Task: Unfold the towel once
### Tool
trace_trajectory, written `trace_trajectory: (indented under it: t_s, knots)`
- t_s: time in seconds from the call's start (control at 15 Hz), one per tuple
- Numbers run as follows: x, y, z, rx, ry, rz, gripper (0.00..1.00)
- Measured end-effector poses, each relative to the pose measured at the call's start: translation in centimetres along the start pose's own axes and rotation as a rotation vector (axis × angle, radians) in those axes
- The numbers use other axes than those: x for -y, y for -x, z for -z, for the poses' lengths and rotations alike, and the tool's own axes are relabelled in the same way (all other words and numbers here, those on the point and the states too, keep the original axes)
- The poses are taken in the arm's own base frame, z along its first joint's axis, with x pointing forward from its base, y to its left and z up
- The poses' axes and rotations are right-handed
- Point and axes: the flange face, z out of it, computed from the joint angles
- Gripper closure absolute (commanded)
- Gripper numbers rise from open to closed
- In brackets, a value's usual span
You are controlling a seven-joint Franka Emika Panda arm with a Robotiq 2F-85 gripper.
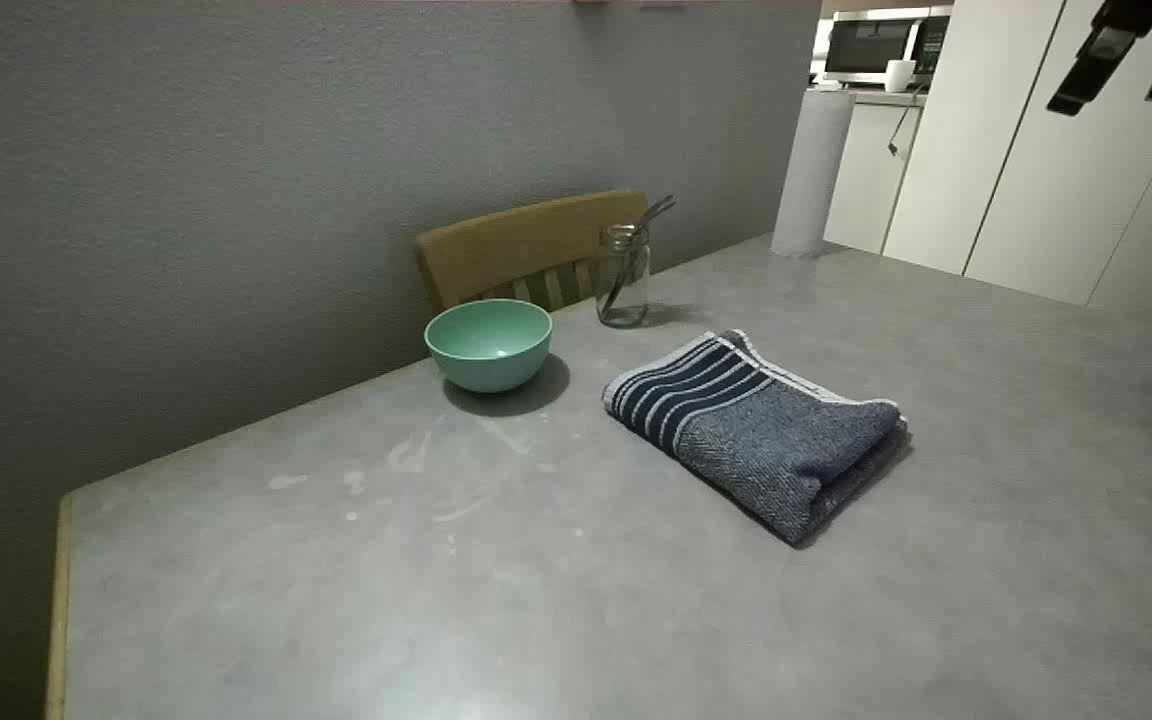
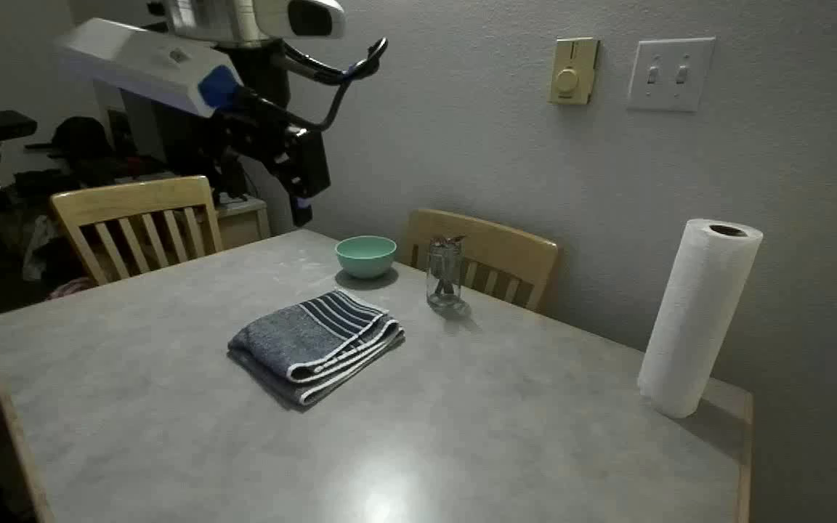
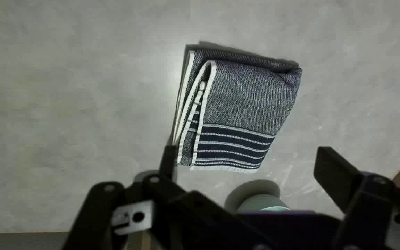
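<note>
The towel is dark blue-grey with pale stripes and a white hem. It lies folded in layers on the table in both exterior views. In the wrist view, the towel shows its striped end toward the gripper and its open layered edges at the left. My gripper is open, with its two fingers wide apart and nothing between them. In an exterior view the gripper hangs above table height, apart from the towel. In an exterior view only a finger part of the gripper shows at the top right.
A green bowl stands near the towel's striped end, by the table edge. A glass jar with utensils stands beside it. A paper towel roll stands upright near a table corner. Wooden chairs and a wall border the table.
</note>
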Motion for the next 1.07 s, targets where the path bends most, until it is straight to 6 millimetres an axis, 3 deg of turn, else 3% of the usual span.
trace_trajectory:
  t_s: [1.07]
  knots:
    - [0.43, -0.22, -0.44, 0.004, -0.013, 0.007, 0.0]
